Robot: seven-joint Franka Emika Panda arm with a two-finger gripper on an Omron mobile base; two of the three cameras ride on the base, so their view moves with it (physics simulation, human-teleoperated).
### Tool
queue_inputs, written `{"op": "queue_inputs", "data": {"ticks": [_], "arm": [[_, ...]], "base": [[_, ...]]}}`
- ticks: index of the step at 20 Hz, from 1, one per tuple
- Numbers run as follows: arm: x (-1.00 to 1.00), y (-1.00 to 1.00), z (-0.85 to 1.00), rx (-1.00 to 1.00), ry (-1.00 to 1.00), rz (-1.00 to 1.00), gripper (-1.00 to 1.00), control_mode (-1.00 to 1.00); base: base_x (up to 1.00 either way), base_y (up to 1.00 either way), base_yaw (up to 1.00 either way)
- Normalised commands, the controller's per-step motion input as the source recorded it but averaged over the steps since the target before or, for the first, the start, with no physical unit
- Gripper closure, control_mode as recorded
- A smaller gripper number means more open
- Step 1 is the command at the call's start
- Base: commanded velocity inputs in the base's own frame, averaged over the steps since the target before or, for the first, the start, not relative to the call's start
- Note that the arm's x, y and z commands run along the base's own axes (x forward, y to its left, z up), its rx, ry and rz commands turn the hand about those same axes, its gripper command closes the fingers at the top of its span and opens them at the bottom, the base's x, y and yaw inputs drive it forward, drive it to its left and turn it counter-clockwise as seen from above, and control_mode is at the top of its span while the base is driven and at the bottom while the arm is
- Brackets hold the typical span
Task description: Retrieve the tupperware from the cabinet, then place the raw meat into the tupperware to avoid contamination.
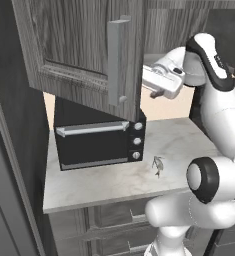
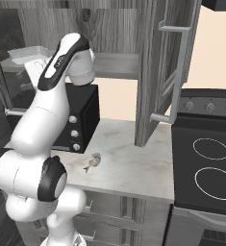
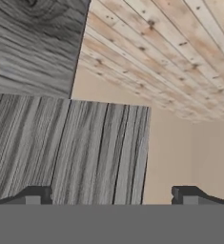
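Tupperware [image 2: 28, 54]: a clear, whitish shallow box is seen lying on the cabinet shelf [image 2: 115, 65], at its far left end in the right base view, partly hidden behind the arm.
Raw meat [image 1: 158, 164]: a small grey-tan lump is left on the table [image 1: 114, 180], just in front of the oven's knob side and apart from it (also seen in the right base view).
Cabinet [image 1: 79, 47]: dark grey wood grain; both doors are swung open, and a long silver bar handle [image 1: 117, 60] is carried on the nearer door in the left base view.
Hand [image 3: 111, 196]: it is raised to shelf height between the open doors; the two dark fingertips [image 3: 35, 195] are spread wide apart and nothing is gripped between them.
Hand view: a grey cabinet panel is faced at left, with a pale planked surface above and a beige wall at right.
Oven [image 1: 96, 137]: a black toaster oven with three knobs is set on the table under the cabinet.
Stove [image 2: 206, 158]: a black cooktop with two rings is placed right of the table.
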Motion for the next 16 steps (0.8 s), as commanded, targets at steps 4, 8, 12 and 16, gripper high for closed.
{"op": "queue_inputs", "data": {"ticks": [4,8,12,16], "arm": [[0.00,0.33,-0.02,-0.01,0.14,0.05,-1.00,-1.00],[-0.09,0.53,-0.07,0.00,0.00,-0.10,-1.00,-1.00],[0.00,0.65,-0.10,0.00,-0.05,-0.18,-1.00,-1.00],[-0.01,0.57,-0.13,0.00,-0.07,-0.24,-1.00,-1.00]], "base": [[0.00,0.00,0.00],[0.00,0.00,0.00],[0.00,0.00,0.00],[0.00,0.00,0.00]]}}
